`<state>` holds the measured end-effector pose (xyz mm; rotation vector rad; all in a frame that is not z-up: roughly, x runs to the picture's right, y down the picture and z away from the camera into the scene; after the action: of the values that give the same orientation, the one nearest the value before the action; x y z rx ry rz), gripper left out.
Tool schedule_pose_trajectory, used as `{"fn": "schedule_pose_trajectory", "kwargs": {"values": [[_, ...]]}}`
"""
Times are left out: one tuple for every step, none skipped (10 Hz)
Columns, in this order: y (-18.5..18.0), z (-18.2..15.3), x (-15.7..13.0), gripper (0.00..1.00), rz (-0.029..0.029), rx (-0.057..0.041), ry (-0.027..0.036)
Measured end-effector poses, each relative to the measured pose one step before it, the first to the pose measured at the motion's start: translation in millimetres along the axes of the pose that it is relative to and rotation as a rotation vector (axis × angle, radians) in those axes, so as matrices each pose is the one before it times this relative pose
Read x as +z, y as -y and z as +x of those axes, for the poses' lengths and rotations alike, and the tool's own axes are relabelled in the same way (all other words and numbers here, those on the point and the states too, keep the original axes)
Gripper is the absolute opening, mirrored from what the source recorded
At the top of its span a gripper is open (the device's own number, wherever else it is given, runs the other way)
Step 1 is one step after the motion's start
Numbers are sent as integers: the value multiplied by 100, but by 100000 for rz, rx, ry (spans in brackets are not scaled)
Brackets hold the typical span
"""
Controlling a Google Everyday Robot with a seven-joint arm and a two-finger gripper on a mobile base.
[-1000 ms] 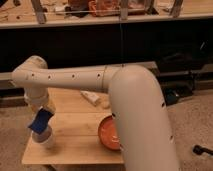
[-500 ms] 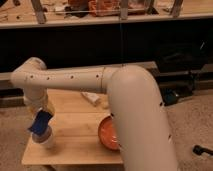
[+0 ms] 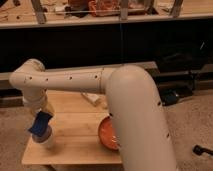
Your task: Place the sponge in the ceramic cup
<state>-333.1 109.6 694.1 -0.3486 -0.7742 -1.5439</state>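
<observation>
I am looking into a dimly lit room. A low wooden table (image 3: 75, 134) is standing on a speckled grey floor (image 3: 192, 122), which is stretching off to the right. Behind it a long dark panel (image 3: 90, 47) is running across the whole view, with a pale ledge (image 3: 167, 66) lying along its foot. Above the panel a light wooden counter (image 3: 60, 21) is carrying metal uprights (image 3: 39, 12) and some orange clutter (image 3: 107, 7). A small black object (image 3: 203, 149) is lying on the floor at far right. The gripper (image 3: 44, 116) is hanging over the table's left end.
</observation>
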Motion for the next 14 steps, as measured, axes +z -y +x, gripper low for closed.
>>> {"fn": "schedule_pose_trajectory", "kwargs": {"values": [[-4, -25, 20, 0, -16, -506, 54], [-32, -71, 112, 0, -110, -582, 177], [59, -82, 66, 0, 1, -542, 153], [36, -58, 120, 0, -64, -647, 192], [-5, -40, 104, 3, -151, -499, 106], [38, -63, 91, 7, -77, -623, 145], [-11, -45, 99, 8, -87, -441, 150], [-49, -68, 118, 14, -82, -519, 189], [18, -59, 61, 15, -20, -419, 142], [25, -34, 28, 16, 1, -369, 63], [-2, -25, 89, 20, -58, -236, 127], [1, -25, 22, 32, -28, -303, 40], [-23, -42, 57, 36, -66, -248, 92], [-1, -44, 74, 38, -11, -262, 114]]}}
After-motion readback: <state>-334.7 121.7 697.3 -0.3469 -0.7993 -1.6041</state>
